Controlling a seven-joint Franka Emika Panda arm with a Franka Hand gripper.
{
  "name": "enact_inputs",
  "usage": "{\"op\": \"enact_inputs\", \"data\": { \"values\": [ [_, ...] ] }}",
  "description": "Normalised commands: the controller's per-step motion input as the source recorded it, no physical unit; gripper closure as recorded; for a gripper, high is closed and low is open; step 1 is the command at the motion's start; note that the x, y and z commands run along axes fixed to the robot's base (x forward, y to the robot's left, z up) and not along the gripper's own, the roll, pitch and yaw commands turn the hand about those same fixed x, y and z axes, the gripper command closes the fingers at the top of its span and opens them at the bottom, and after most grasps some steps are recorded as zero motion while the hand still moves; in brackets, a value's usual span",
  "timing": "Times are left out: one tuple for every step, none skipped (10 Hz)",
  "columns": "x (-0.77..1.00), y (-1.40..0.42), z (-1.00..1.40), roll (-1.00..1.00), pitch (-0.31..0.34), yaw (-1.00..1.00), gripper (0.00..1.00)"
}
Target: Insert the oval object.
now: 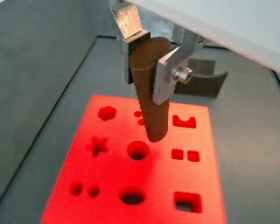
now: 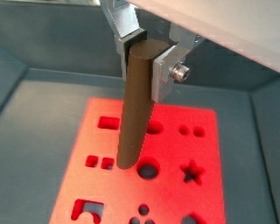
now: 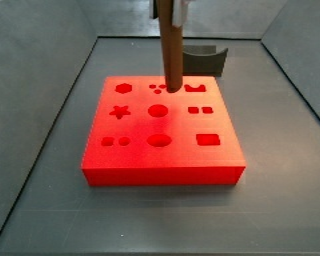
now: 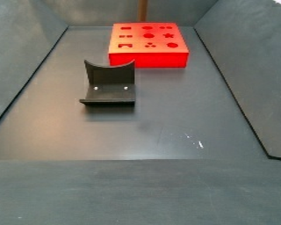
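My gripper (image 1: 149, 63) is shut on the top end of the oval object (image 1: 153, 105), a long dark-brown rod that hangs straight down between the silver fingers. Both wrist views show this; in one the gripper (image 2: 145, 57) holds the rod (image 2: 133, 122) over the red block (image 2: 168, 140). The block (image 1: 108, 175) has several shaped holes. In a side view the rod (image 3: 170, 50) stands upright below the gripper (image 3: 170, 8), its lower tip just above the back row of holes in the block (image 3: 136, 127). I cannot tell whether it touches. The block also shows far off (image 4: 154, 60); the gripper is out of that view.
The dark fixture (image 3: 203, 58) stands on the floor just behind the block, and also shows in a wrist view (image 1: 201, 80) and in a side view (image 4: 108, 83). Dark sloping walls (image 3: 56, 90) enclose the grey floor on all sides.
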Motion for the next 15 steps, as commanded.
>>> {"op": "enact_inputs", "data": {
  "values": [
    [0.0, 0.25, -0.13, 0.06, 0.454, -0.59, 1.0],
    [0.0, 0.06, -0.25, 0.23, 0.284, -0.63, 1.0],
    [0.06, 0.0, -0.09, 0.16, 0.439, -0.43, 1.0],
    [0.02, -0.15, -0.32, -0.02, 0.396, -0.57, 1.0],
    [0.0, -0.21, -0.2, -0.1, 0.461, -0.58, 1.0],
    [0.07, -0.15, 0.0, -0.28, 0.387, -0.61, 1.0],
    [0.08, -0.21, 0.24, -0.36, 0.259, -0.58, 1.0],
    [-0.01, -0.09, 0.2, -0.5, 0.011, -0.5, 1.0],
    [-0.05, -0.09, 0.24, -0.5, -0.056, -0.5, 1.0],
    [0.0, -0.07, 0.43, -0.5, -0.064, -0.59, 1.0],
    [0.3, 0.0, 0.49, -0.5, 0.0, -0.63, 1.0],
    [0.33, 0.0, 0.45, -0.5, 0.0, -0.63, 1.0],
    [0.11, 0.0, 0.21, -0.5, -0.117, -0.69, 1.0],
    [0.16, 0.02, 0.09, -0.5, -0.216, -0.65, 1.0],
    [0.07, -0.01, -0.01, -0.01, -0.051, -0.55, 1.0]
  ]
}}
